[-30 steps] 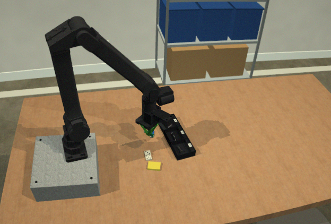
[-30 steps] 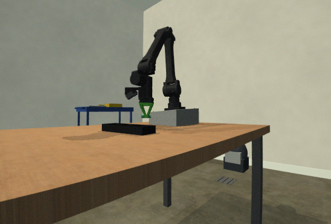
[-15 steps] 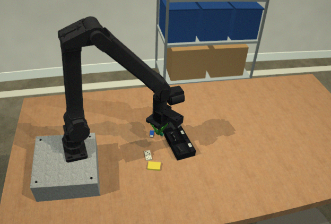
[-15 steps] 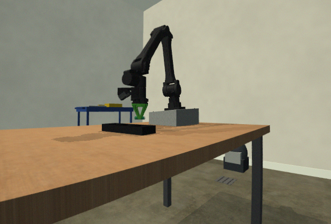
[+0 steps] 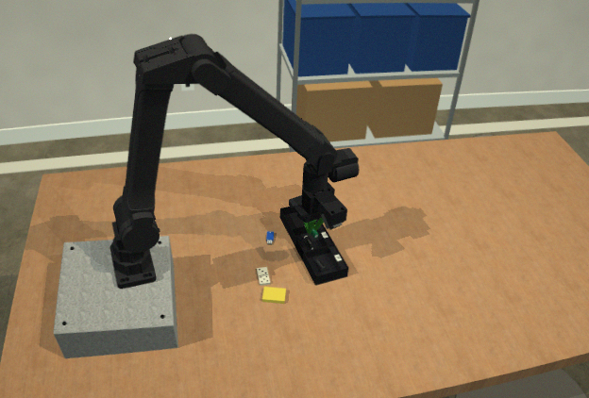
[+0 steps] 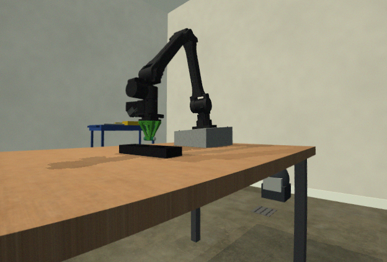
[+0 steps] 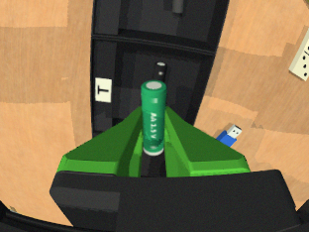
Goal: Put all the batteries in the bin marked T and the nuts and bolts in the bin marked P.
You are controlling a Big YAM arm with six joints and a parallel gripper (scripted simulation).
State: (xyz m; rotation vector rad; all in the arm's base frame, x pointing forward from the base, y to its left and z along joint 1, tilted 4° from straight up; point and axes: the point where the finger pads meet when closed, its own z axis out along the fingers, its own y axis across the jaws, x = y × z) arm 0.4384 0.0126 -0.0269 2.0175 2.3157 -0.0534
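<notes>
My gripper [image 5: 313,231] [image 6: 149,138] [image 7: 154,114] is shut on a green AA battery [image 7: 154,121], held above the black bin row [image 5: 331,275] [image 6: 173,152]. The wrist view shows the bin marked T [image 7: 130,74] below the battery, its label to the left. A small dark cylinder with a silvery end [image 7: 160,72] lies in that bin, partly hidden by the battery. In the neighbouring compartment [image 7: 149,17] a grey cylindrical thing [image 7: 177,6] shows in part. The mark P cannot be read in any view. The far end of the row is hidden by the arm.
A blue USB stick [image 5: 270,237] [image 7: 228,138] lies beside the bin row, on the robot base's side. A domino [image 5: 262,275] [image 7: 300,63] and a yellow block [image 5: 274,294] lie nearer the front. The grey base block [image 5: 113,289] stands at the left.
</notes>
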